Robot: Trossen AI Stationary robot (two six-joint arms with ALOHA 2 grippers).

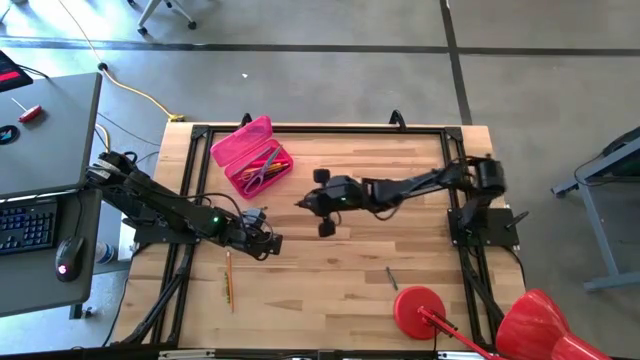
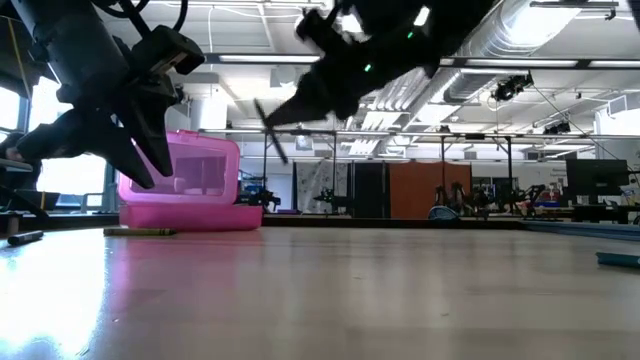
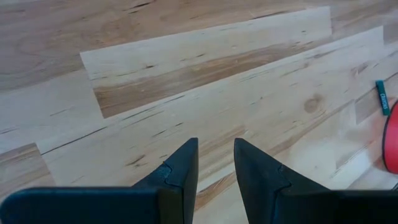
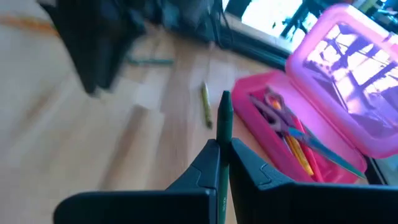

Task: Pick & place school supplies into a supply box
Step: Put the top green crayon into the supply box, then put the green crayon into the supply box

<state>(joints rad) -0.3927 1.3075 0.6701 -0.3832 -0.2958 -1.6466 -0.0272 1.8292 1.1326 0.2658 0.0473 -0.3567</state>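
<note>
The pink supply box (image 1: 252, 158) lies open at the table's far left, its lid (image 4: 351, 74) raised. Purple-handled scissors (image 4: 277, 112) and pencils (image 4: 297, 149) lie in it. My right gripper (image 1: 305, 203) hovers just right of the box, shut on a dark green pen (image 4: 224, 121). My left gripper (image 1: 268, 241) waits open above bare wood, nearer the table's front. An orange and green pencil (image 1: 228, 277) lies flat near the front left. A teal pen (image 1: 392, 277) lies flat to the right, and a yellow-green pencil (image 4: 205, 104) lies beside the box. My right gripper pinches the dark green pen's shaft (image 4: 222, 163) between its two fingers. The fingers slant down toward the table's left. The pen is lifted clear of the table and slanted (image 2: 271, 131), one end standing out past the fingertips.
A red round disc with a handle (image 1: 420, 308) sits at the front right, next to a big red object (image 1: 540, 325). A black frame (image 1: 300, 130) runs around the table's edges. Bare wood (image 1: 330, 290) lies between the two arms toward the front.
</note>
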